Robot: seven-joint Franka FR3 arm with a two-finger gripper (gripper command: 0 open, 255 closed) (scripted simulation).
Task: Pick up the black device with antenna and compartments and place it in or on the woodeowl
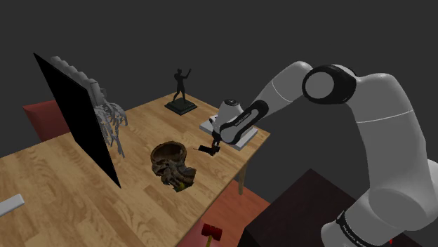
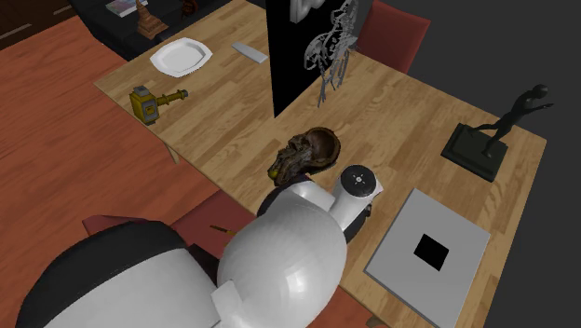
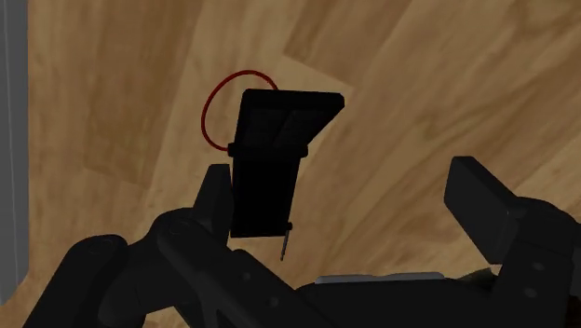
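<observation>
My pincer [image 3: 341,177] is open, its fingers wide apart. The black device [image 3: 270,163] sits off-centre, just beside one finger, unclasped, on the worktop [image 3: 419,84], I judge. I should re-centre before closing. The brown carved skull [image 1: 172,165] stands nearby.

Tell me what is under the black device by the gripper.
Wood-grain tabletop shows all round the black device, with a red wire loop at one corner. The patch straight beneath is covered by the device itself. Whether it touches the wood cannot be told.

Dim, flat light; dark surroundings, muted colours.
</observation>
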